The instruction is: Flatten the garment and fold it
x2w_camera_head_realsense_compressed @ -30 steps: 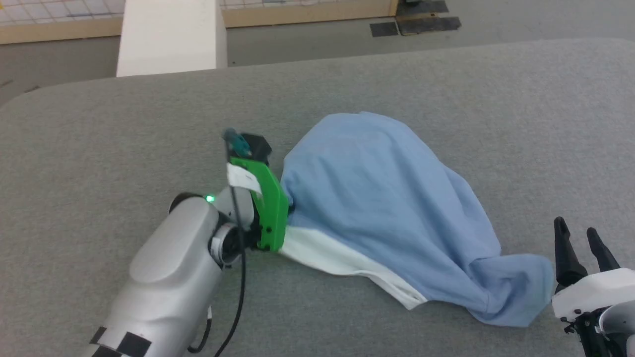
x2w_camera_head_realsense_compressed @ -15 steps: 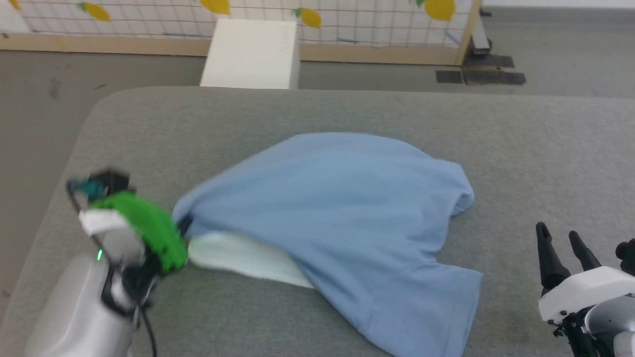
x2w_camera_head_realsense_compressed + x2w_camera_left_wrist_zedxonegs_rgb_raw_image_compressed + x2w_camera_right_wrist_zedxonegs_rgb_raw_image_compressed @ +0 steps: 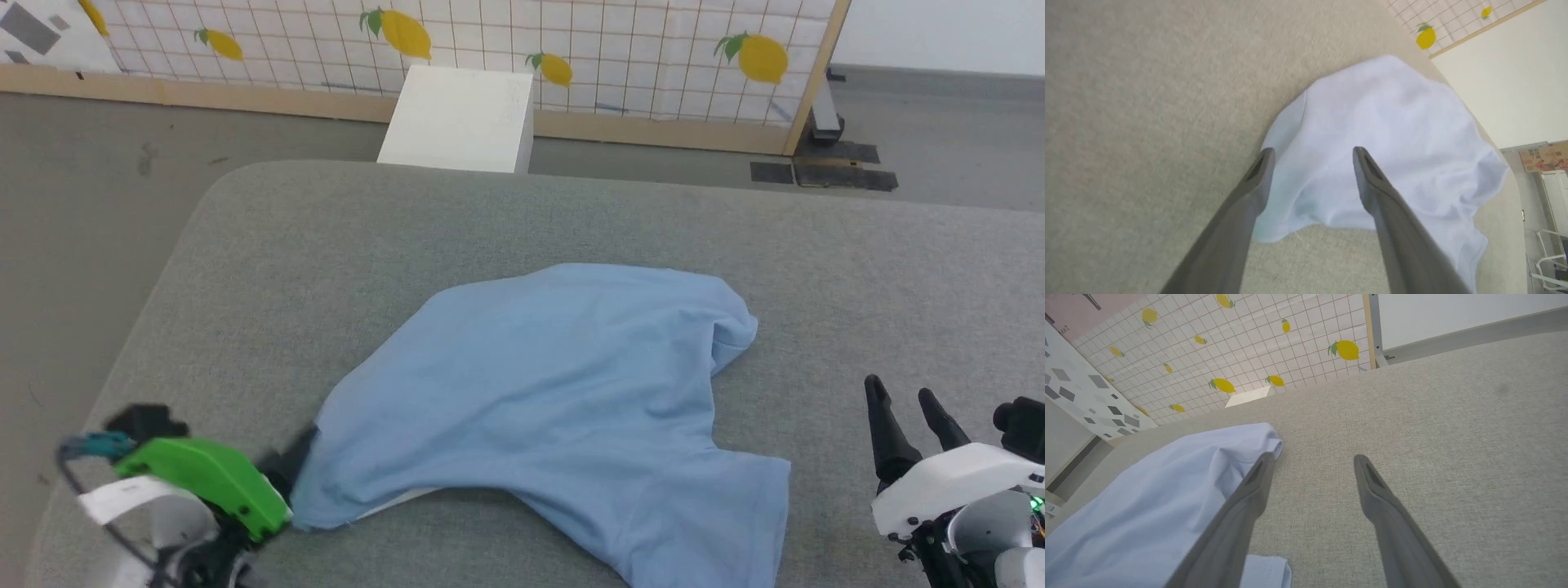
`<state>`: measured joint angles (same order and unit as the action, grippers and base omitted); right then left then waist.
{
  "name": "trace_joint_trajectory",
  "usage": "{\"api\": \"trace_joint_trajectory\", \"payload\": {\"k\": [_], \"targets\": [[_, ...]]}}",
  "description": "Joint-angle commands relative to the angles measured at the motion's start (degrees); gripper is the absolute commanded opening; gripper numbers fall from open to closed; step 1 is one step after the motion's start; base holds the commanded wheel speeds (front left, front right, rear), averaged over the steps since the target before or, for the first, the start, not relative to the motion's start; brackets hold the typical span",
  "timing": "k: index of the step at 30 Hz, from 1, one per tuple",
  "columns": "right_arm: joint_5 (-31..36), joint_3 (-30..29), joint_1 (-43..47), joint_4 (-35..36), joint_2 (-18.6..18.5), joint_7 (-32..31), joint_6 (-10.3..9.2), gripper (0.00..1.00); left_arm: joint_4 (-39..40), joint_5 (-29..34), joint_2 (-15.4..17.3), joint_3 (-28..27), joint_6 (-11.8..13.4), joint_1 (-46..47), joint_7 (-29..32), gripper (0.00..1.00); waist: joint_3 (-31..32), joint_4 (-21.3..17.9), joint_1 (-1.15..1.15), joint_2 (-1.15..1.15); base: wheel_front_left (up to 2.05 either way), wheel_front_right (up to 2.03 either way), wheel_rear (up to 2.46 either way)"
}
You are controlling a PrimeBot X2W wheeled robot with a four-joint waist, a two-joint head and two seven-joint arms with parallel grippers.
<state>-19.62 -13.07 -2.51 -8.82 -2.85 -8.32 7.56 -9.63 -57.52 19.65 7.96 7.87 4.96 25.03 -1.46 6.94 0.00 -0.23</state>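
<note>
At 8 o'clock my left pincer (image 3: pixel 1312 152) stands wide open and empty over a corner of the light blue shirt (image 3: pixel 555 384). The shirt lies rumpled mid-counter (image 3: pixel 245 269), and a careless pull-back could snag that corner and bunch it again. At 4 o'clock my right pincer (image 3: pixel 900 389) gapes empty near a sleeve; I count one shirt, two pincers, one counter.

Grey fabric-covered table (image 3: pixel 571 212), rounded corner, light blue garment (image 3: pixel 555 384) lying rumpled across its middle
</note>
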Motion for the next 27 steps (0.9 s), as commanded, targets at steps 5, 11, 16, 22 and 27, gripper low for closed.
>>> {"api": "trace_joint_trajectory", "payload": {"k": [5, 11, 16, 22, 27], "targets": [[0.11, 0.28, 0.63, 0.22, -0.03, -0.14, -0.08, 1.00, 5.85, 4.09, 1.65, -4.58, -4.11, -0.89, -13.25, 1.00, 1.31, -0.68, 0.00, 0.23, 0.00, 0.00, 0.00], [0.09, 0.32, 1.39, 0.25, -0.03, -0.20, -0.08, 1.00, 5.78, 14.41, 1.63, -3.99, -7.09, -4.33, -29.86, 1.00, 1.34, -1.00, 0.00, 0.23, 0.00, 0.00, 0.00], [1.60, 1.57, 0.67, 0.60, -0.03, -1.92, -0.08, 1.00, 4.15, 19.97, 0.68, -2.40, -7.83, -5.62, -37.51, 1.00, 0.22, -0.85, 0.00, 0.23, 0.00, 0.00, 0.00], [6.83, 7.70, -4.71, 0.25, -0.03, -11.29, -0.08, 1.00, 3.49, 22.87, -0.41, -1.87, -8.43, -4.23, -39.34, 1.00, -2.33, -0.16, 0.00, 0.23, 0.00, 0.00, 0.00], [11.25, 14.45, -11.45, -2.43, -0.03, -24.31, -0.08, 1.00, 3.06, 23.25, -1.40, -2.20, -9.46, -2.56, -39.74, 1.00, -4.84, 0.91, 0.00, 0.23, 0.00, 0.00, 0.00]]}}
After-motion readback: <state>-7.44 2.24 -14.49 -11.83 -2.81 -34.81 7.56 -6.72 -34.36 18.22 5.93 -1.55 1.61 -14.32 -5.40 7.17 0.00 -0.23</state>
